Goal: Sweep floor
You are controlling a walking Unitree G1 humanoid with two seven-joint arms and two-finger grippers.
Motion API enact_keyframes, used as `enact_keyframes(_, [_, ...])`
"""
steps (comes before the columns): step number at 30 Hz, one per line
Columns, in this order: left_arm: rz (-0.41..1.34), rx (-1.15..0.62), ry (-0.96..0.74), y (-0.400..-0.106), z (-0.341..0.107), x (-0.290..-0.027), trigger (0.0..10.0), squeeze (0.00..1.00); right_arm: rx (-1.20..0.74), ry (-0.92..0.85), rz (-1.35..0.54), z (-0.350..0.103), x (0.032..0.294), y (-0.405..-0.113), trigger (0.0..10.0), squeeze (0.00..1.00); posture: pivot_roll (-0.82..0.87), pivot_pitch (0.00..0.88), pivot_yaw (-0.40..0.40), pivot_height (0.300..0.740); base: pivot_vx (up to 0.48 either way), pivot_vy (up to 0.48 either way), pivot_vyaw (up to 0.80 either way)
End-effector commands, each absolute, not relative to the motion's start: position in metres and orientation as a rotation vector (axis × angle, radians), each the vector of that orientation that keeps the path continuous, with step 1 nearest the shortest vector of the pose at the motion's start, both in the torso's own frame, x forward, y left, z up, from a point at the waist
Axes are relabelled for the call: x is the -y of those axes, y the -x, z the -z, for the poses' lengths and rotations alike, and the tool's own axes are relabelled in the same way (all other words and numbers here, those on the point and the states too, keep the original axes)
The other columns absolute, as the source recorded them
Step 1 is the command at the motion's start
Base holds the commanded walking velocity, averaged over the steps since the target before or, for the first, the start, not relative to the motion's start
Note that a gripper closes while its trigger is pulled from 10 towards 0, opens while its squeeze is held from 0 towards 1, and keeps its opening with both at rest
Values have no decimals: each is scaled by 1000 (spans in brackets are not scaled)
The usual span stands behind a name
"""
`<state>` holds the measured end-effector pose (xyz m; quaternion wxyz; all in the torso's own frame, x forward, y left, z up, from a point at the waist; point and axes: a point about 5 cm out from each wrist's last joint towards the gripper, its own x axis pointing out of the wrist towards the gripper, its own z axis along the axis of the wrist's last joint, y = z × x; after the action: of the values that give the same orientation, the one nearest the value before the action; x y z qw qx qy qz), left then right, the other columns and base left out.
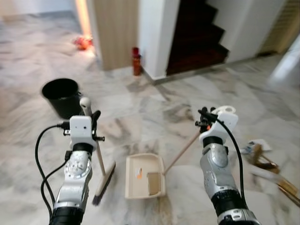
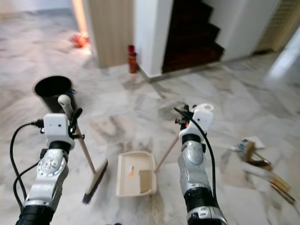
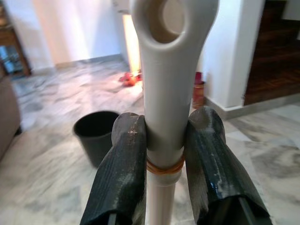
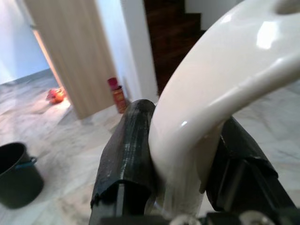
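My left gripper (image 1: 91, 117) is shut on the cream handle of a broom (image 1: 99, 159), whose dark bristle head (image 1: 104, 183) rests on the marble floor. In the left wrist view both black fingers (image 3: 124, 173) clamp the broom handle (image 3: 166, 93) just below its hanging hole. My right gripper (image 1: 206, 119) is shut on the curved cream grip of a long-handled dustpan (image 4: 211, 103). The beige dustpan tray (image 1: 144, 176) lies flat on the floor between my arms, a small orange scrap and some debris inside it.
A black bucket (image 1: 62, 96) stands on the floor at the left. Paper and wooden litter (image 1: 262, 157) lies at the right. A red bottle (image 1: 136, 61) stands by a wooden panel, and dark stairs (image 1: 197, 37) rise behind it.
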<state>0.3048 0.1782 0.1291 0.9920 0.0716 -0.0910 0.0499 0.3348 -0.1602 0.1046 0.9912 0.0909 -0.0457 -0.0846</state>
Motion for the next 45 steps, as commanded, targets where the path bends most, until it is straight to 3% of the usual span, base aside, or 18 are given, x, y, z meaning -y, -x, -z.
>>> enact_keyframes(1, [-97, 205, -157, -306, -134, -179, 10000, 0, 160, -187, 167, -119, 161, -338, 10000, 0, 48, 38, -72, 740, 0, 0, 788])
enact_keyframes(9, [-97, 205, -155, -306, -134, -178, 10000, 0, 161, -190, 163, -120, 160, -338, 10000, 0, 48, 33, -71, 740, 0, 0, 760])
enact_keyframes(25, [-99, 205, -149, -306, -134, -178, 10000, 0, 152, -201, 149, -119, 158, -339, 10000, 0, 49, 13, -70, 740, 0, 0, 0])
enact_keyframes(45, [-118, 196, -156, -307, -134, -181, 10000, 0, 144, -181, 140, -118, 157, -339, 10000, 0, 47, 32, -67, 740, 277, 0, 138])
